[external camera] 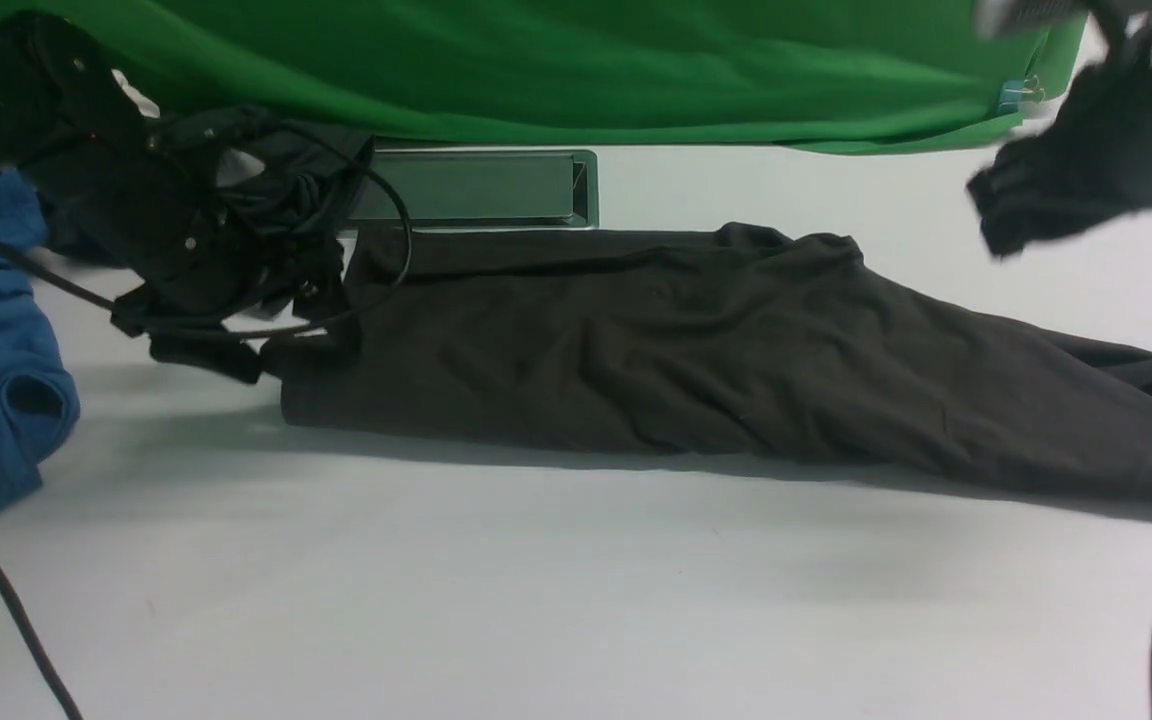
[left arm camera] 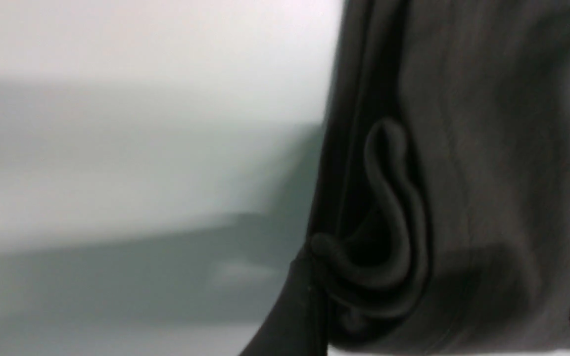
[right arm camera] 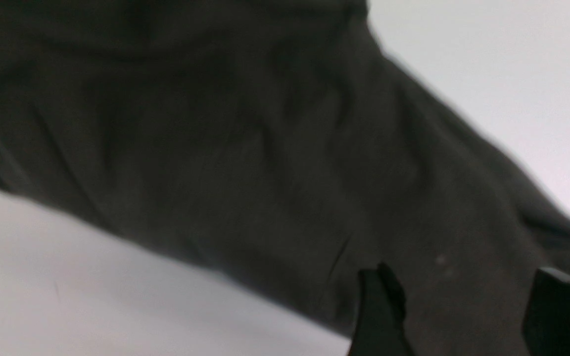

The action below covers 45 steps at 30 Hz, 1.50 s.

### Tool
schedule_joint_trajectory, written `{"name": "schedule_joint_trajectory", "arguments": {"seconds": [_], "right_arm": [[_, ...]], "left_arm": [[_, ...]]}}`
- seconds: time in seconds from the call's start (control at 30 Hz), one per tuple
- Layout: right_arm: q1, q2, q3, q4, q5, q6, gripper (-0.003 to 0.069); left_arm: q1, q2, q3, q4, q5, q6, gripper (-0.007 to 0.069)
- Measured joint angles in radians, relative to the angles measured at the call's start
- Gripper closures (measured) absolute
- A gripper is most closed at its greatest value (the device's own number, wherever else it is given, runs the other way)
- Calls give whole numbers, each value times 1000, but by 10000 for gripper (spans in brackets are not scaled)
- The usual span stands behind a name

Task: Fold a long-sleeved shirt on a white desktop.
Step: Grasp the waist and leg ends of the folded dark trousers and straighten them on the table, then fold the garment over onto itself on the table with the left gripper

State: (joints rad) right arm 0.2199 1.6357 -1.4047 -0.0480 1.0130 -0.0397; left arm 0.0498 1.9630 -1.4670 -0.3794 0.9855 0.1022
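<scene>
1 long-sleeved shirt [external camera: 636, 340] on desktop [external camera: 536, 580]

No writing, brand, number or sign can be read on the long-sleeved shirt [external camera: 636, 340] or the white desktop [external camera: 536, 580]

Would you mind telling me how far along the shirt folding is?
Done: the long-sleeved shirt lies as one narrow band on the white desktop. In hand: the right fingers stand apart above it, empty. Still to do, likely: folding the band crosswise into a compact stack.

Dark shirt [external camera: 696, 340] on white desktop [external camera: 536, 580]
</scene>
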Motion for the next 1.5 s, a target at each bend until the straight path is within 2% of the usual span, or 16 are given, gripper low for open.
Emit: {"name": "schedule_joint_trajectory", "arguments": {"seconds": [0.3, 0.4, 0.43, 0.53, 0.57, 0.6, 0.67, 0.8, 0.87, 0.93, 1.0, 1.03, 1.07, 1.17, 1.27, 1.5], "right_arm": [[1, -12, 31, 1, -31, -1, 278], [1, -31, 31, 1, -39, -1, 278], [1, -36, 31, 1, -40, -1, 278], [1, -56, 31, 2, -44, 1, 278], [1, -63, 30, 2, -46, 3, 278], [1, -71, 30, 2, -47, 5, 278], [1, -94, 30, 10, -48, 10, 278], [1, -148, 33, 48, -53, 9, 284], [1, -186, 48, 96, -62, -11, 319], [1, -223, 72, 161, -71, -53, 390], [1, -272, 118, 218, -77, -99, 518], [1, -276, 123, 226, -77, -101, 530], [1, -313, 174, 247, -83, -116, 599], [1, -366, 259, 254, -116, -126, 636], [1, -406, 317, 254, -159, -126, 641], [1, -486, 347, 263, -218, -102, 641]], "left_arm": [[2, 107, -2, 18, 13, -69, -62], [2, 110, -2, -15, 15, -28, 18], [2, 112, -2, -26, 15, -18, 54], [2, 115, -1, -90, 29, 59, 306], [2, 115, 1, -96, 34, 66, 360], [2, 115, 2, -102, 38, 78, 448], [2, 111, 12, -104, 44, 95, 527], [3, 62, 71, -97, 7, 105, 526], [16, 9, 130, -94, -33, 107, 526], [42, -46, 199, -94, -73, 108, 526], [90, -111, 276, -96, -123, 108, 526], [90, -112, 284, -96, -128, 108, 526], [135, -150, 351, -103, -171, 110, 526], [218, -194, 454, -121, -249, 139, 526], [275, -208, 506, -125, -286, 189, 526], [314, -264, 503, -229, -277, 296, 526]]}}
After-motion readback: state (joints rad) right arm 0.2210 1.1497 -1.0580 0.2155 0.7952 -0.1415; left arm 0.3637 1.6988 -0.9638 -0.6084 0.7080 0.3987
